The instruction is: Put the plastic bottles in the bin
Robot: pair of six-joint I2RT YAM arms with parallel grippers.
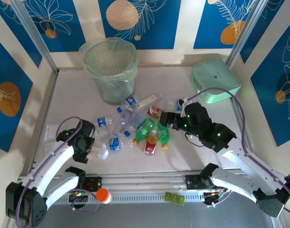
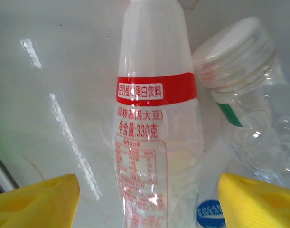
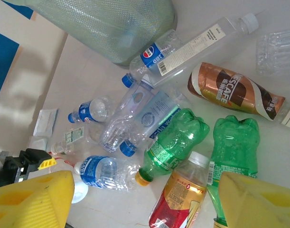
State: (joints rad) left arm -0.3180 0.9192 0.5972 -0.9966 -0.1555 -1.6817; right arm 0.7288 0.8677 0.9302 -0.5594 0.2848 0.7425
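Left claw (image 2: 148,192) | jaws apart, gripping nothing | red-banded clear bottle (image 2: 156,137) lies between them, long axis pointing straight ahead

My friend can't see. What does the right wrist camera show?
Plastic bottles lie scattered on a pale table: two green bottles, a brown coffee bottle, an orange-red bottle, several clear ones with blue caps. The pale-green bin is at the top; yellow jaws stand apart at the bottom corners.
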